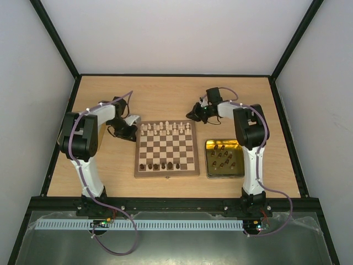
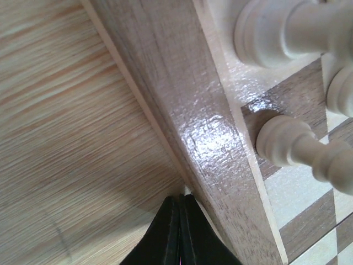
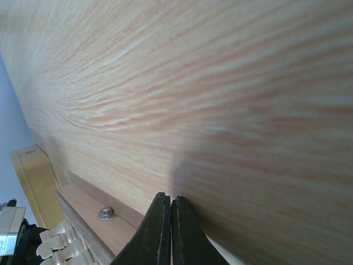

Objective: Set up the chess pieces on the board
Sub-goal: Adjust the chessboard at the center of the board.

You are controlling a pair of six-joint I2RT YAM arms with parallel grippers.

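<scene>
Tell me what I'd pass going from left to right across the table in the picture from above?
left arm → left gripper → chessboard → gold tray

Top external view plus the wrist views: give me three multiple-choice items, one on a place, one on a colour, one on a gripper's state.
1. The gold tray lies:
A) left of the board
B) right of the board
C) on top of the board

2. The chess pieces along the board's far row are:
A) dark brown
B) cream
C) gold

3. The left gripper is:
A) wide open
B) shut on a cream piece
C) shut, holding nothing

Answers:
1 B, the tray sits just off the board's right edge.
2 B, that row shows pale in the top view.
3 C, the left wrist view shows its fingers pressed together with nothing between them.
</scene>
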